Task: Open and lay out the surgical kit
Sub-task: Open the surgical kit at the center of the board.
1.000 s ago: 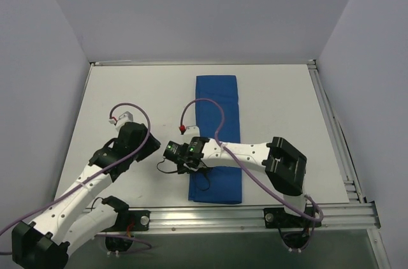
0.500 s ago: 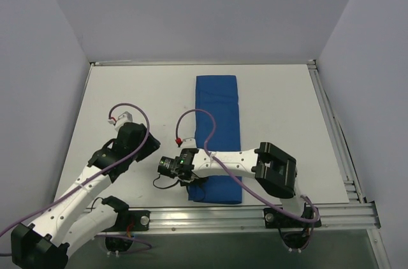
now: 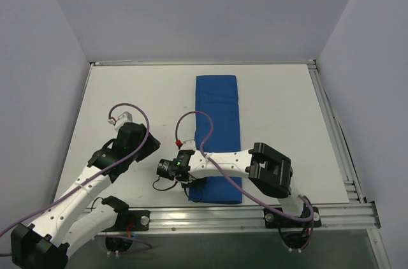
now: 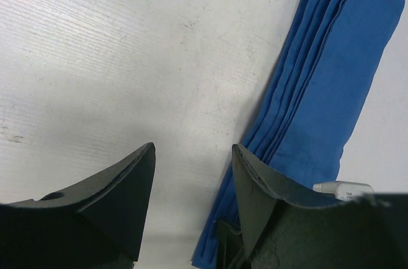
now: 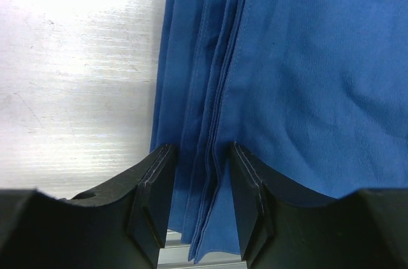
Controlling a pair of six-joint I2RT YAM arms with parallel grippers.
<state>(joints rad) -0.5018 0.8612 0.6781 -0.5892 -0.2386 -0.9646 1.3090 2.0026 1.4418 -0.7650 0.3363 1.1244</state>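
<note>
Lower centre, the right claw straddles the blue cloth wrap's layered left edge, grip unclear. The left claw gapes over bare tabletop.

Matt, finely woven royal-blue cloth wrap; white table, faintly scratched and grained, slightly glossy.

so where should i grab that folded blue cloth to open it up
The left long edge of the folded royal-blue cloth strip, near its front end, coming in low from the left: the layers' edges lie stacked and exposed there.
</note>
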